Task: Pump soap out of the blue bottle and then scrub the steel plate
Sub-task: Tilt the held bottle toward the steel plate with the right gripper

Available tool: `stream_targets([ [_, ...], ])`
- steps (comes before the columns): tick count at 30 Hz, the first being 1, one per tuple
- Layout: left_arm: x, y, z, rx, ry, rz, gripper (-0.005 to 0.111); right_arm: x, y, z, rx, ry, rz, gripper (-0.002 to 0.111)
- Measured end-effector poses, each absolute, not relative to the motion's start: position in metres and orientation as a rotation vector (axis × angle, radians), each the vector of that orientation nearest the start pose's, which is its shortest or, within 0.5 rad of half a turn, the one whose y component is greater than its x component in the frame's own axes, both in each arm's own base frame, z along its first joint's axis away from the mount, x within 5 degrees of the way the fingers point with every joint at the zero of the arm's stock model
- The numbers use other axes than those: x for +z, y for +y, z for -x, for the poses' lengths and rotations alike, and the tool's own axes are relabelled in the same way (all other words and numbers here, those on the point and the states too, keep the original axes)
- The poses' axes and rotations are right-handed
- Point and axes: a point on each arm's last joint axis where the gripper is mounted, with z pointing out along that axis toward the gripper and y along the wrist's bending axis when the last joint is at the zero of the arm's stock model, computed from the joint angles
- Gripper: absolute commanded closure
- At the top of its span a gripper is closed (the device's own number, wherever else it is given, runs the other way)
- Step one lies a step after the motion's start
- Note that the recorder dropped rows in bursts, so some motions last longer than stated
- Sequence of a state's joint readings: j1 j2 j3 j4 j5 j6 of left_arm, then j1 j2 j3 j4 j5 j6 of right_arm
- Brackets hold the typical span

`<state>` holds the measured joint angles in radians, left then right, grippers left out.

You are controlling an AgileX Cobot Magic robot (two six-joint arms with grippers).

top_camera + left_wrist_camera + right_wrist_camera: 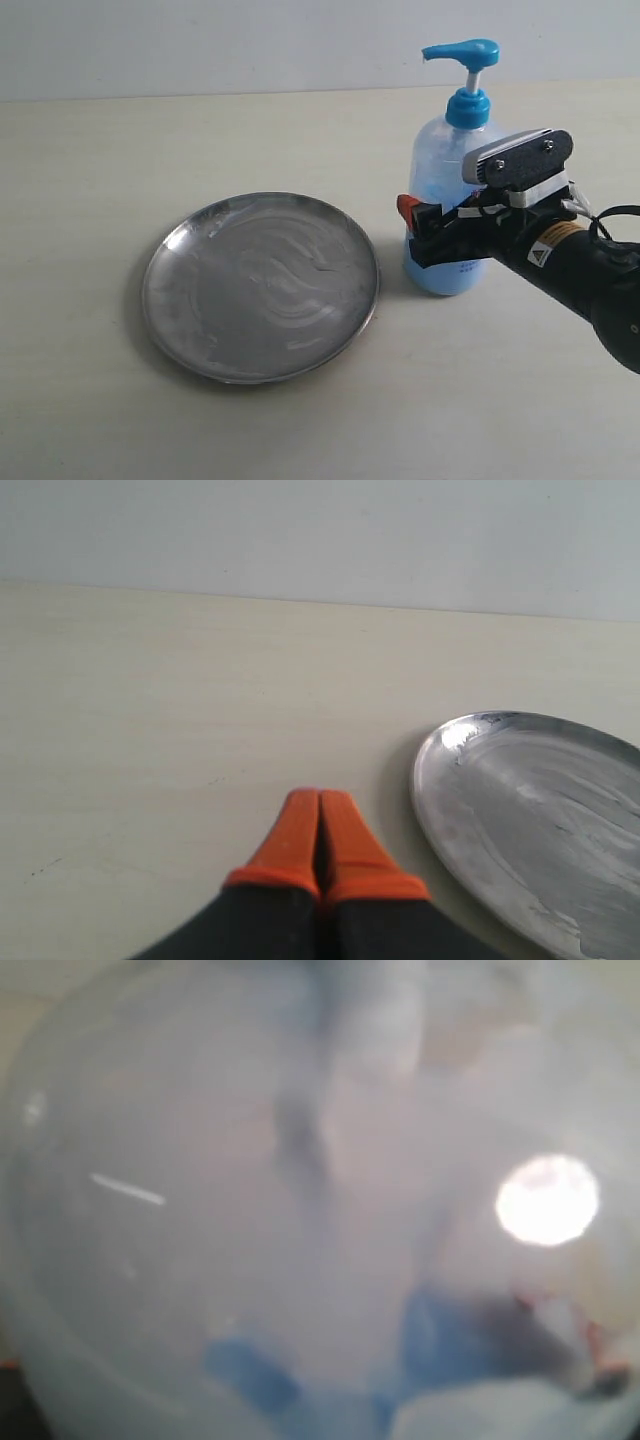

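blue bottle [448, 180]: upright on the table, right of centre in the exterior view, upper half of frame. Clear body, light blue liquid pooled low. Label mostly hidden behind the arm.
pump head [462, 50]: blue, top of bottle, near the upper edge of the frame. Spout points frame-left, toward the plate side.
steel plate [260, 287]: flat on the table, left of centre in the exterior view. Just left of the bottle, narrow gap, not touching.
smears [290, 262]: pale swirly film across most of the plate's face. Same streaks show in the left wrist view [560, 810].
right gripper [415, 212]: arm enters from the lower right edge and reaches the bottle at mid-body. One black finger with an orange tip [407, 207] lies across the bottle's front, tip at its left edge. Other finger is hidden behind the bottle. Straddles the bottle; cannot tell whether it is actually clamped.
right wrist view: bottle wall fills the frame, blurred, one bright glare spot. No use for grip contact.
left gripper [320, 825]: seen in the left wrist view only. Orange fingertips pressed together, nothing between them. Over bare table, plate rim near but apart.
table [100, 150]: pale cream, matte.
wall [200, 45]: light grey, top strip of the exterior frame.
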<state>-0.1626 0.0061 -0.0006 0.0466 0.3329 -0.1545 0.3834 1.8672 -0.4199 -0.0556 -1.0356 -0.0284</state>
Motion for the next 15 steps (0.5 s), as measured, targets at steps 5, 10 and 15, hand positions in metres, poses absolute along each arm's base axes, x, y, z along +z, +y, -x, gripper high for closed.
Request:
stream_targets([
  [5,0.183,-0.007,-0.054,-0.179,1.825,-0.037,0.107,0.114,0.111,-0.256,0.239,1.835,0.543,0.108],
  [10,0.183,-0.007,-0.054,-0.179,1.825,-0.037,0.107,0.116,0.115,-0.253,0.206,1.78,0.696,0.108],
  [15,0.183,-0.007,-0.054,-0.179,1.825,-0.037,0.107,0.116,0.12,-0.25,0.21,1.738,0.795,0.108],
])
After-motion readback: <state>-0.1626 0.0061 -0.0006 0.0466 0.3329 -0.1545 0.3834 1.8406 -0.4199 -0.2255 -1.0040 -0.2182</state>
